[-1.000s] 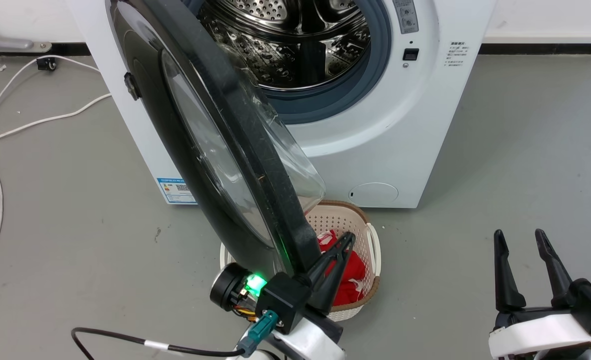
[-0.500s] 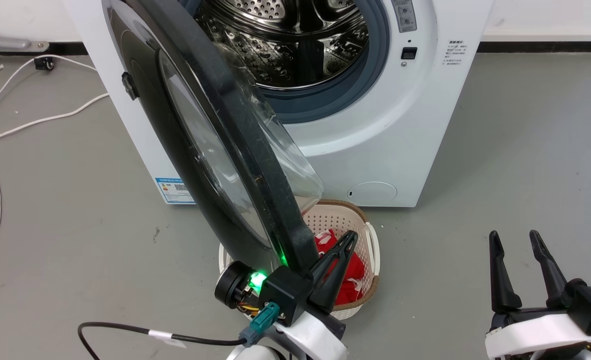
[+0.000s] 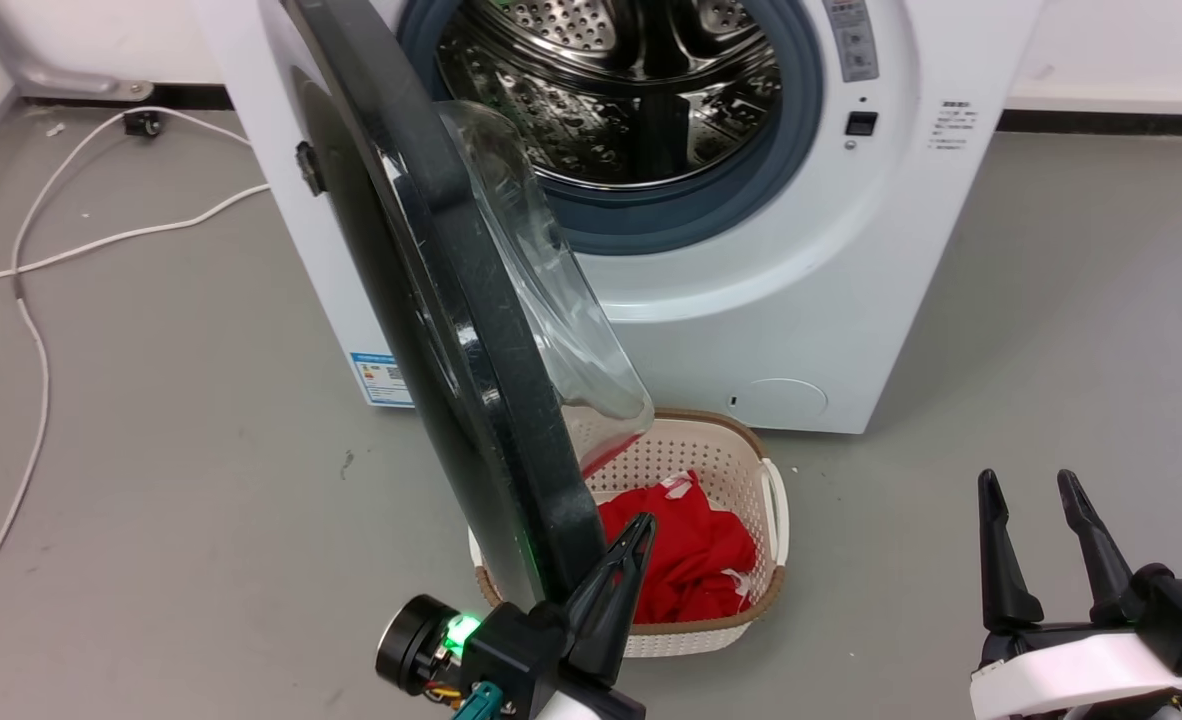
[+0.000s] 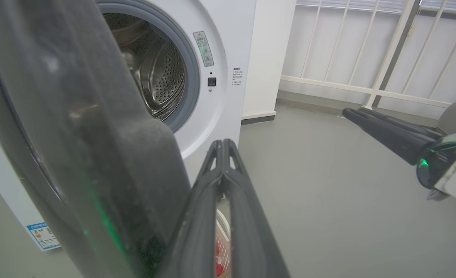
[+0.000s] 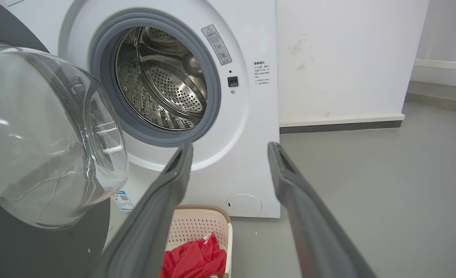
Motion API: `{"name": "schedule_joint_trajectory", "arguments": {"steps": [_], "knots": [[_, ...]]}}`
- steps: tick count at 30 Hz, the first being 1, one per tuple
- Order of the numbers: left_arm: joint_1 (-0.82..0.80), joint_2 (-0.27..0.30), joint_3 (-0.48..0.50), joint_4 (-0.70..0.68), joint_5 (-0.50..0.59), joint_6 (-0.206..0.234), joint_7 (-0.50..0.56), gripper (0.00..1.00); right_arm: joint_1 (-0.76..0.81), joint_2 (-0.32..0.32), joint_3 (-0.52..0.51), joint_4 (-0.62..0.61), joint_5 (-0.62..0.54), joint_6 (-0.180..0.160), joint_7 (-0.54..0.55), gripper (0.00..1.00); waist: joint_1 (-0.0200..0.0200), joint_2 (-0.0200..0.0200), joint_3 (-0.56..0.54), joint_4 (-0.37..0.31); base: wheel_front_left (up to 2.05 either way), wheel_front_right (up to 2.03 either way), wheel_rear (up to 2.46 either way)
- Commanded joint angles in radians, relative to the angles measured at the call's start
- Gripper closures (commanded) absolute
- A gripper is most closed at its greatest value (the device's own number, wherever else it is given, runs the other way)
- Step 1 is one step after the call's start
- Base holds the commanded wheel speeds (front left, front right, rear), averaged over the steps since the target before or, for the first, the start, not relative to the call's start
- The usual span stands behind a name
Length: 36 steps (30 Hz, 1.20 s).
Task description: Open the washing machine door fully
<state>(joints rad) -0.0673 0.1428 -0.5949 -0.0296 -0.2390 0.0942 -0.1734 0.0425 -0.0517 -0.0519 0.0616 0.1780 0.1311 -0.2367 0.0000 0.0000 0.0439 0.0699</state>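
In the head view, the washing machine door stands part open. Its thin edge faces us and runs from 11 o'clock down to 6 o'clock. Behind it is the white washing machine, with the shiny drum at 12 o'clock. The left gripper is at 6 o'clock, just beside the door's bottom edge, on the glass side. Its jaws are closed with nothing in them. The right gripper is at 4 o'clock, well apart from the door, with its jaws open and empty. A basket with a red cloth sits on the floor by the machine. A blue sticker at 9 o'clock has words too small to read.

In the left wrist view, the door's dark rim is at 8 o'clock, just beside the closed jaws. I cannot tell if they touch. A warning sticker at 12 o'clock shows a triangle, but its words are too small.

In the right wrist view, the door's glass bowl bulges at 9 o'clock. The sticker's triangle is red.
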Motion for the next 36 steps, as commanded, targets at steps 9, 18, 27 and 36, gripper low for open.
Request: {"name": "schedule_joint_trajectory", "arguments": {"steps": [9,18,27,36], "knots": [[0.064,0.032,0.021,-0.06,-0.004,0.044,0.016,1.0,0.016,0.003,-0.01,-0.017,-0.012,-0.001,0.011,0.0,0.0,0.0,-0.005,0.079,0.0,0.0,0.0],[0.1,0.046,0.021,-0.095,-0.008,0.068,0.018,1.0,0.024,0.003,-0.023,-0.043,-0.022,-0.001,0.028,0.0,0.0,0.0,-0.001,0.197,0.0,0.0,0.0],[0.093,0.039,0.026,-0.108,-0.013,0.082,0.001,1.0,0.018,0.002,-0.04,-0.071,-0.033,-0.001,0.046,0.0,0.0,0.0,0.023,0.333,0.0,0.0,0.0],[0.089,0.035,0.053,-0.089,-0.028,0.102,-0.024,1.0,-0.004,0.002,-0.047,-0.083,-0.039,-0.001,0.063,0.0,0.0,0.0,0.046,0.43,0.0,0.0,0.0]]}}
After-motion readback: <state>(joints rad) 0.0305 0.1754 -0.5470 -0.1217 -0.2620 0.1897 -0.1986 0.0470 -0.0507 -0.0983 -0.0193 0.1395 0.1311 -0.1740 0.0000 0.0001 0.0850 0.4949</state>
